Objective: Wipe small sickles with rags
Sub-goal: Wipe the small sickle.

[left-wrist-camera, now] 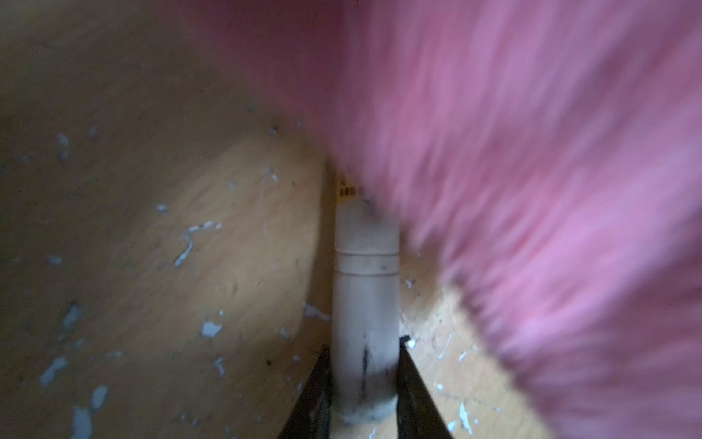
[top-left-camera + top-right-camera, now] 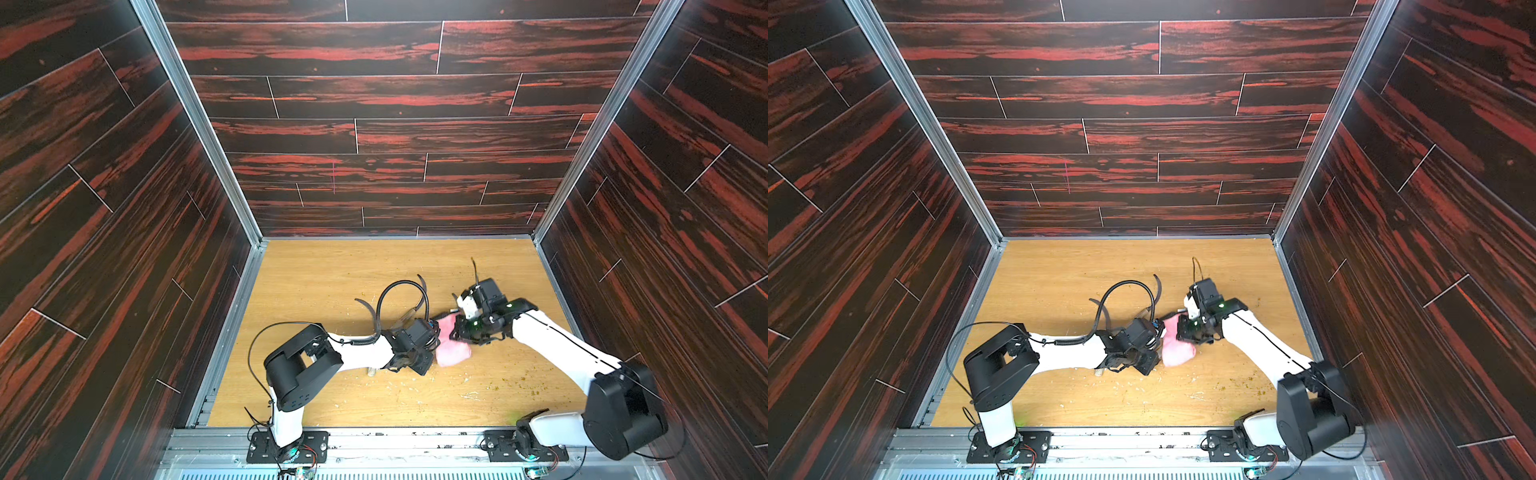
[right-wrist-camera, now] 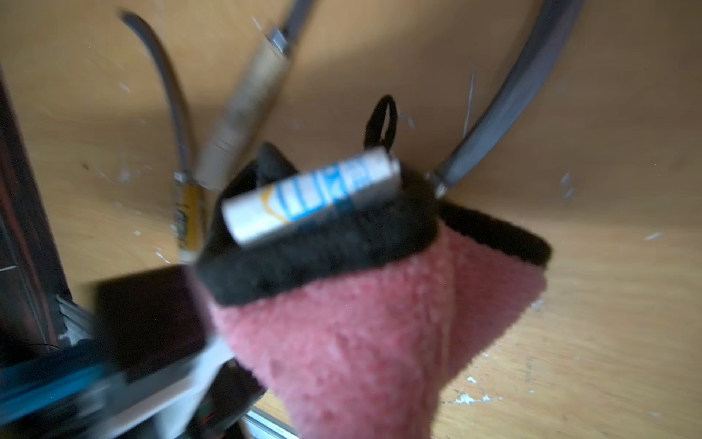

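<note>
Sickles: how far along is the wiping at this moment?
Done: nothing provable; no sickle looks visibly cleaner. In hand: the left gripper clamps the held sickle by its handle, and the right gripper holds the pink rag over its neck. Left: likely the labelled sickle and another sickle on the table.

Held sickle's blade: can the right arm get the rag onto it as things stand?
Probably yes. The right gripper, shut on the rag, sits beside the left gripper, which clamps the handle. The rag drapes the neck, and the blade runs bare beyond it, nothing between.
</note>
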`<action>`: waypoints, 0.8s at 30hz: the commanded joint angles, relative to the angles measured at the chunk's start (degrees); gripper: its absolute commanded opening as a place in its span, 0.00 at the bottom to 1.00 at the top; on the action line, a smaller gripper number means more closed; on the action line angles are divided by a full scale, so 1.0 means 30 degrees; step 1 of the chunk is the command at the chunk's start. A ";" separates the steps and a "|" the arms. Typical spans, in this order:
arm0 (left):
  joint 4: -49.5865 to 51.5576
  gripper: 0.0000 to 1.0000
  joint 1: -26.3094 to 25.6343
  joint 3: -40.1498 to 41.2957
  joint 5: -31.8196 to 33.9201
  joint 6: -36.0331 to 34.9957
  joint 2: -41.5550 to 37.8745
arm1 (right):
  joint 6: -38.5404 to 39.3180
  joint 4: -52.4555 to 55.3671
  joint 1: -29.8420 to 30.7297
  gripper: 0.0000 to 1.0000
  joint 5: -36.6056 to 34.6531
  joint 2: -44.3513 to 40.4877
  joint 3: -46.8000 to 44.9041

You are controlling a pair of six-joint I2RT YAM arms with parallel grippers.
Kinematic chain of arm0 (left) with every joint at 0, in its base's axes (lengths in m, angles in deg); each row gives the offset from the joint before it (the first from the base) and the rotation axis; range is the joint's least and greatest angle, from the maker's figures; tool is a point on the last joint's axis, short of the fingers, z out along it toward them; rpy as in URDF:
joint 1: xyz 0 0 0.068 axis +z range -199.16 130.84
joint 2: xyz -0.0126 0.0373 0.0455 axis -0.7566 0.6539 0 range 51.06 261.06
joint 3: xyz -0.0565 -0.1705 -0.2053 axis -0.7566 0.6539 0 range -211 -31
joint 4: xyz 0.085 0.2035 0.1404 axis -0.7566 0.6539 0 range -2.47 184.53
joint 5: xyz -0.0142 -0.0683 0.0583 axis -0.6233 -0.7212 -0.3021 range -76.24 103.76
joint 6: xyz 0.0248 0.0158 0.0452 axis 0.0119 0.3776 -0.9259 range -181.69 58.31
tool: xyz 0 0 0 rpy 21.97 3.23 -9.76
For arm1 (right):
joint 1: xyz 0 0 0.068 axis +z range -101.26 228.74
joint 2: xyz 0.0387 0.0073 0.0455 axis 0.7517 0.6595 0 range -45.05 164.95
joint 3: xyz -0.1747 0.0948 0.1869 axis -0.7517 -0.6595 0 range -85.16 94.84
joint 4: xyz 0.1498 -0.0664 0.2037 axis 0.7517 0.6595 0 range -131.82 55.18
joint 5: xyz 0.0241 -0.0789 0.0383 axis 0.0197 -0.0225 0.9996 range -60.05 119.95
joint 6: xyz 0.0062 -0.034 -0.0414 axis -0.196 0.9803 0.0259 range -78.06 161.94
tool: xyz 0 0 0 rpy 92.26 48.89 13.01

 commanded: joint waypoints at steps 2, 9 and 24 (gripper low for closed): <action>0.0651 0.06 -0.0088 -0.0521 0.0216 -0.0099 0.0022 | -0.0636 -0.1838 0.0737 0.00 0.1168 0.1382 -0.0539; 0.0351 0.06 -0.0081 -0.0640 -0.0156 0.0079 0.0230 | -0.0675 -0.3367 0.0934 0.00 0.1824 0.3863 -0.0535; -0.0133 0.05 -0.0085 0.0141 -0.0015 0.0446 -0.0340 | -0.0196 -0.4011 -0.2145 0.00 -0.0474 0.6561 -0.1003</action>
